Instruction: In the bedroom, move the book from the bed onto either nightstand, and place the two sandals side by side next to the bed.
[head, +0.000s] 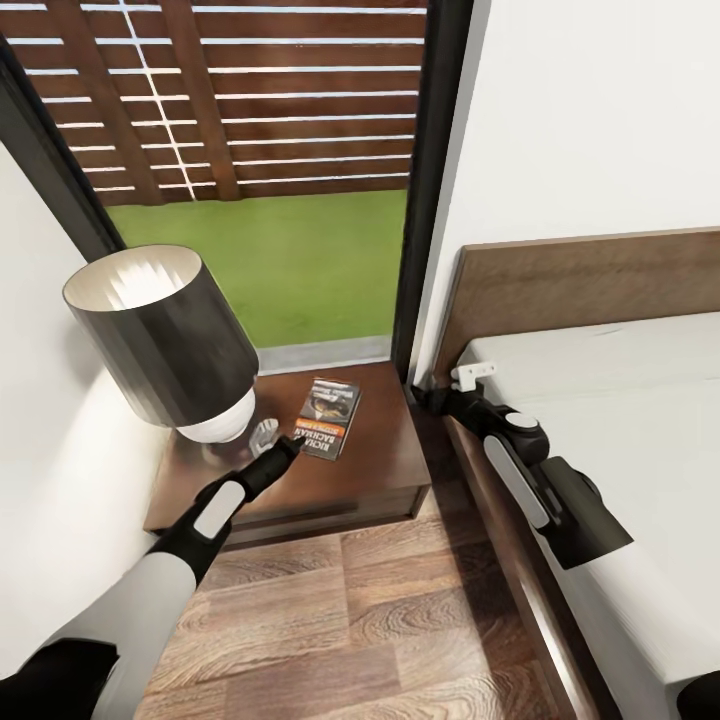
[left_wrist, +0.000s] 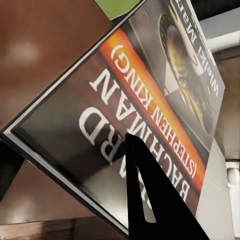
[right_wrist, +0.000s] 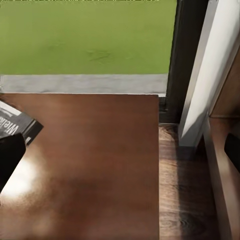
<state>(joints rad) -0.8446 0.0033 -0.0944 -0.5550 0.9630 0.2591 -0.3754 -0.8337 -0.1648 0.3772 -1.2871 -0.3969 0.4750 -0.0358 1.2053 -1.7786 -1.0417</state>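
Book (head: 330, 417) tilted above nightstand (head: 385, 470), held in left claw (head: 296, 441).

Left arm (head: 160, 580) comes in from about 7 o'clock and stretches up toward 1 o'clock, white sleeve then dark wrist, ending in the left gripper (head: 293, 441). Can't really tell how wide its jaws are; the wrist cam just shows one dark finger (left_wrist: 150, 200). Right arm (head: 545, 485) reaches from 4 o'clock toward 10 o'clock, right gripper (head: 425, 397) at its tip, jaws unclear too.
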